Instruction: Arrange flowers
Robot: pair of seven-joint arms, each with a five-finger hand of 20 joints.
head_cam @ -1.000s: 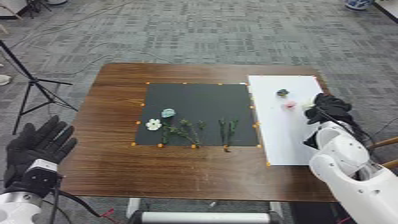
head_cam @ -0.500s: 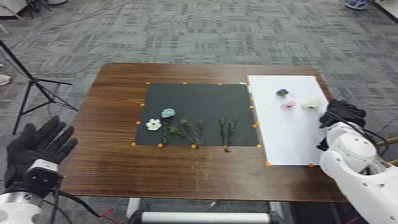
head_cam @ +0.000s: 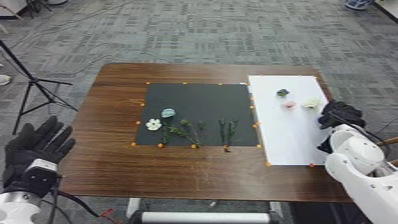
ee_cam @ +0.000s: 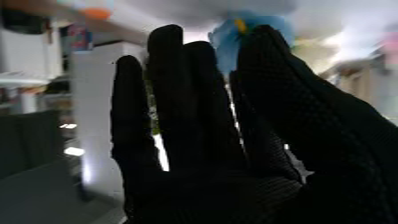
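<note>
While the left hand (head_cam: 34, 151) is spread beside the table (head_cam: 169, 175), the white flower (head_cam: 154, 124) and the teal flower (head_cam: 169, 113) lie well apart from it, on the dark mat (head_cam: 200, 97). The cream flower (head_cam: 310, 103) is near the right hand (head_cam: 342, 114), whose fingers are straight; whether they hold something, I cannot tell.

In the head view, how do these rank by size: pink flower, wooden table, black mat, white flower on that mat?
1. Wooden table
2. Black mat
3. White flower
4. Pink flower, though slightly farther away
</note>
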